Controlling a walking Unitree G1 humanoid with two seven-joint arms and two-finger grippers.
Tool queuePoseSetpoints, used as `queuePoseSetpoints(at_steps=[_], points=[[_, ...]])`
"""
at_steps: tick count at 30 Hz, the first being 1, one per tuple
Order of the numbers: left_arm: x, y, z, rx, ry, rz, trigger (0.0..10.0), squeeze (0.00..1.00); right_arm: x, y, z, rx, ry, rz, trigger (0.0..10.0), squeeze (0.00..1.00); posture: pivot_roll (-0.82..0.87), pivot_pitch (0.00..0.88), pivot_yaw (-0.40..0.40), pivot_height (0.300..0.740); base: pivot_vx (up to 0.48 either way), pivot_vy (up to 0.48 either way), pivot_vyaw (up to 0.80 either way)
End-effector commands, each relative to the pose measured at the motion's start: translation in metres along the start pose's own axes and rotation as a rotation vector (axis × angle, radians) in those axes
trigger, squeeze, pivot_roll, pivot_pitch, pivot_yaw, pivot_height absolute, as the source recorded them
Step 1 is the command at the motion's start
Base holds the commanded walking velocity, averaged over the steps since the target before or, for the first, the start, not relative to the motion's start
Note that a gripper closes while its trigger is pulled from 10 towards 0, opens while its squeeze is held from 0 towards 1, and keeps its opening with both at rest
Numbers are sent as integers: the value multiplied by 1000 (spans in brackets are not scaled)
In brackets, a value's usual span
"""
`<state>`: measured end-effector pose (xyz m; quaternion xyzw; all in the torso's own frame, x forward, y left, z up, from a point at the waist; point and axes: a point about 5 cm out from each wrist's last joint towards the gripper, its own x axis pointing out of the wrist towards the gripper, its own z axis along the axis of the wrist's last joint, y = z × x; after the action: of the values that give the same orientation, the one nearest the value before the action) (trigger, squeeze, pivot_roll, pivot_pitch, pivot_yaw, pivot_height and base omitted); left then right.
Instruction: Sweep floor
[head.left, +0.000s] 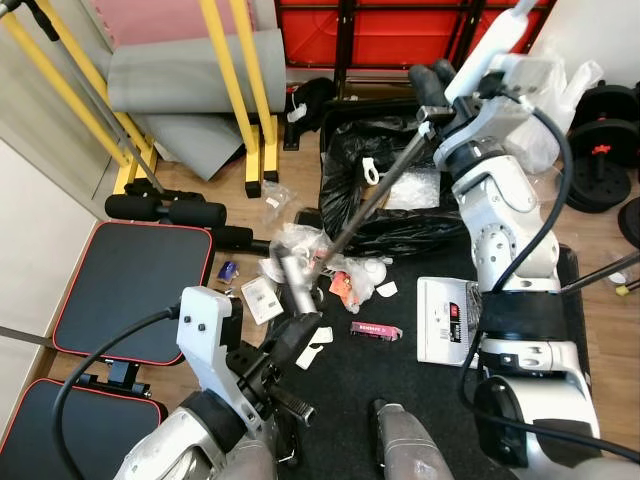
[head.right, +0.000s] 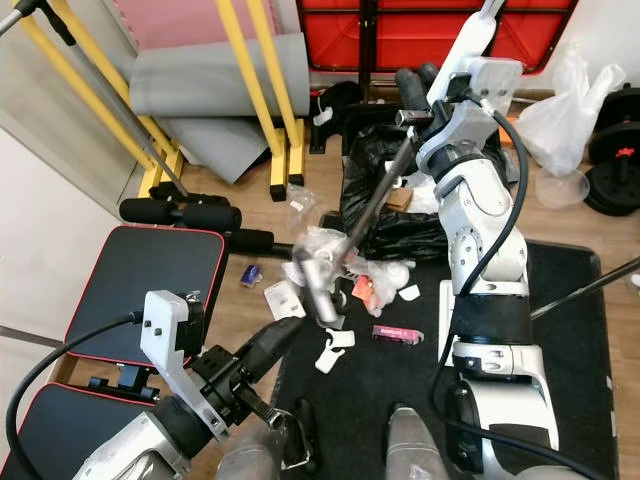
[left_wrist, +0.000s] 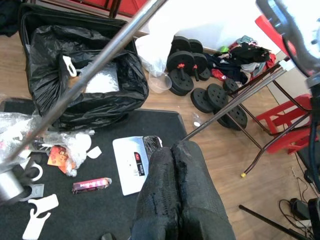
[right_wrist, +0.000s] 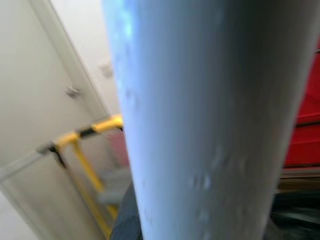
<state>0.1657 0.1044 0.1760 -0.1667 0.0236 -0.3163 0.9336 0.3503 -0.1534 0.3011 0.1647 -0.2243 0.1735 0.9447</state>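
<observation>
My right gripper (head.left: 432, 88) is raised at the upper right, shut on a broom handle (head.left: 376, 194). The handle is white at its top end, which looms close in the right wrist view (right_wrist: 210, 120). Its metal shaft slants down-left to a silver joint (head.left: 297, 284) among the litter. The litter on the black mat (head.left: 400, 380) and the wood floor is crumpled clear plastic (head.left: 300, 245), wrappers (head.left: 342, 286), white cards (head.left: 312, 350), a pink bar (head.left: 375, 329) and a white box (head.left: 446, 318). Low at the left, my left gripper (head.left: 292, 338) has its fingers (left_wrist: 172, 200) pressed together on nothing.
A black bin bag in a case (head.left: 385, 215) stands open behind the litter. A black weight bench with red trim (head.left: 130, 290) lies to the left. Yellow frame posts (head.left: 240, 90) and grey rolled mats (head.left: 190, 70) are behind it. Dumbbell plates (head.left: 605, 150) and a thin stand leg (left_wrist: 235, 105) are on the right.
</observation>
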Motion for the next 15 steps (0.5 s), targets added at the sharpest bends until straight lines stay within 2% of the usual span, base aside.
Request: queuePoseSetpoints(at_steps=[1,6,15], points=[[-1,2,-6,-4,21,-16,10000,0,-1,15,6,131,14,94,10000,0,-75,279,51,740,0,0,0],[2,5,-6,2,17,-15,10000,0,-10,22,5,185,67,156,10000,0,-79,270,51,740,0,0,0],[4,15,-2,13,4,31,10000,0,-21,33,10,127,146,271,10000,0,-97,242,51,740,0,0,0]])
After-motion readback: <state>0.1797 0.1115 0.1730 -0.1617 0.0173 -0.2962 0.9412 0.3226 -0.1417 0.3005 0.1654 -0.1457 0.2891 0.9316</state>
